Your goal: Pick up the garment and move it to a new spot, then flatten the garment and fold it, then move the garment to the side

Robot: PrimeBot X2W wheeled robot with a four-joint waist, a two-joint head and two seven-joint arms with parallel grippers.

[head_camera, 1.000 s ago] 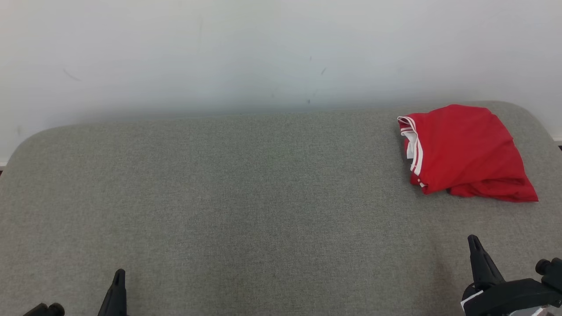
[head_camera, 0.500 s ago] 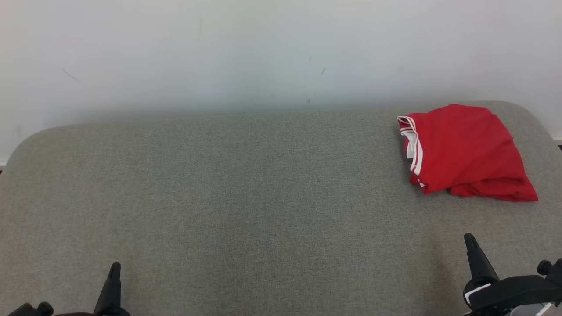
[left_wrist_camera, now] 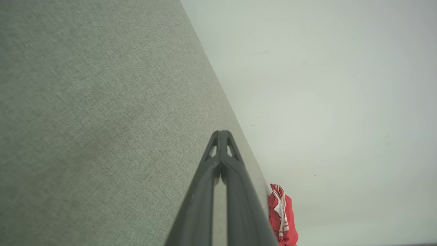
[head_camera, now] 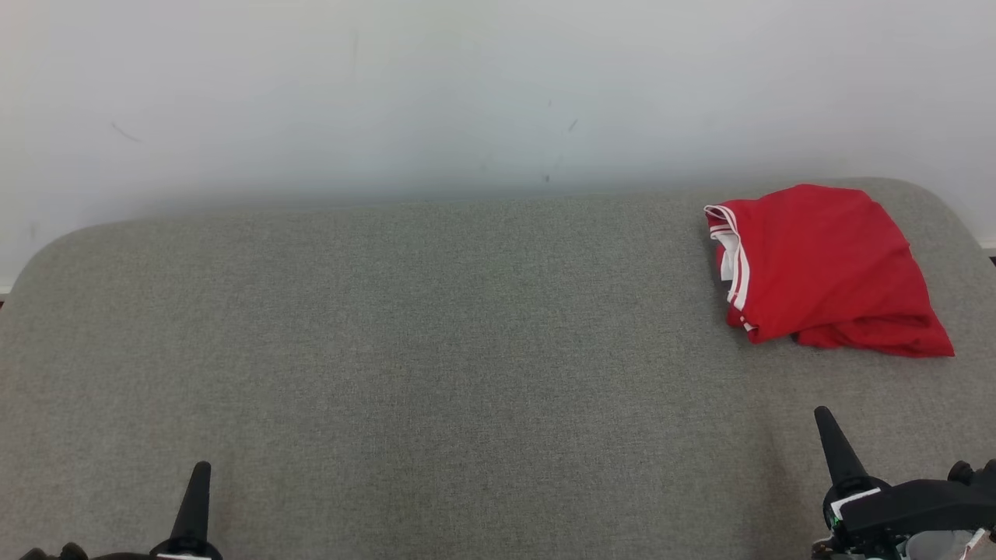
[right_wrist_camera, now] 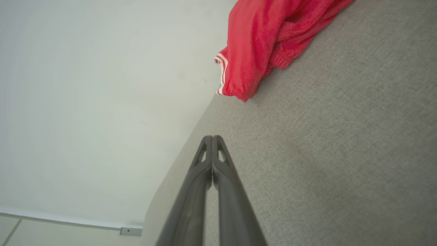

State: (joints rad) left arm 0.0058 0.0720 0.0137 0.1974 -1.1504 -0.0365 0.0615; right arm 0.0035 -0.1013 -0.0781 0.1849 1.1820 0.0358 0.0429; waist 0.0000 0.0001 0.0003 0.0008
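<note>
The garment (head_camera: 825, 268) is red with white stripes along one edge and lies folded at the far right of the grey fabric surface (head_camera: 436, 350). It also shows in the right wrist view as the garment (right_wrist_camera: 269, 41) and small in the left wrist view as the garment (left_wrist_camera: 281, 215). My left gripper (head_camera: 200, 474) is at the lower left, shut, with nothing in it; the left gripper (left_wrist_camera: 222, 135) has its tips pressed together. My right gripper (head_camera: 822, 420) is at the lower right, well short of the garment, shut and empty; the right gripper (right_wrist_camera: 211, 140) has its tips together too.
A pale wall (head_camera: 467, 101) rises right behind the grey surface. The surface has rounded far corners, and its right edge runs just past the garment. A white skirting strip (right_wrist_camera: 68, 220) runs along the wall's foot.
Both grippers have shifted a little: the left one has turned more upright, and the right one has moved slightly up and left. The garment has not moved.
</note>
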